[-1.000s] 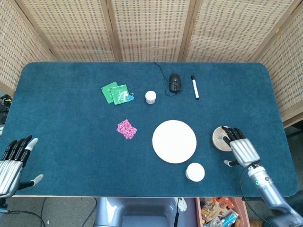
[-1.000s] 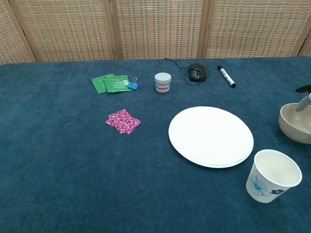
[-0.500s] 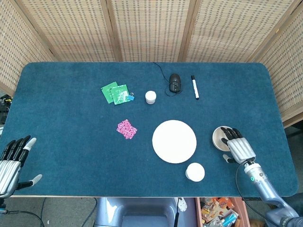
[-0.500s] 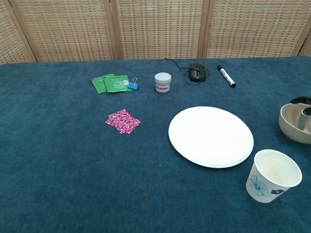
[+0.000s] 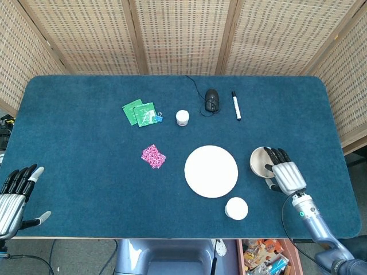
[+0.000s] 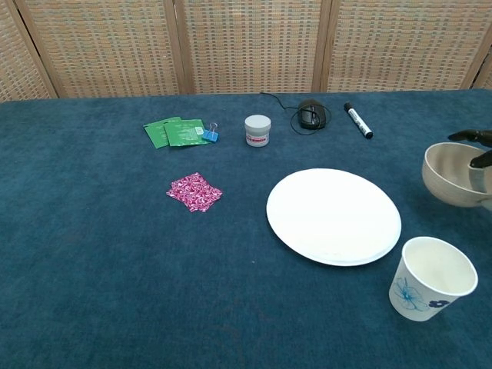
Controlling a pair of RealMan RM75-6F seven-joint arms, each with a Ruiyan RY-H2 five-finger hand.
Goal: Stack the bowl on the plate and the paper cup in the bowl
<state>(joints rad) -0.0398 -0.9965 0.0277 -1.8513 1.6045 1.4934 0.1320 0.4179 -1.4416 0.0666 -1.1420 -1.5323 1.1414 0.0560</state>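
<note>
The beige bowl hangs tilted just right of the white plate. My right hand grips its right rim, dark fingertips hooked over the edge into the bowl. The paper cup with a blue flower print stands upright near the table's front edge, below the plate's right side. My left hand hovers at the front left corner of the table, fingers spread, holding nothing.
At the back lie green packets with a blue clip, a small white jar, a black mouse and a marker. A pink packet lies left of the plate. Wicker screens stand behind the table.
My right hand closed on the bowl's rim and carried it left toward the plate, tilting and raising it. The left hand barely moved.
</note>
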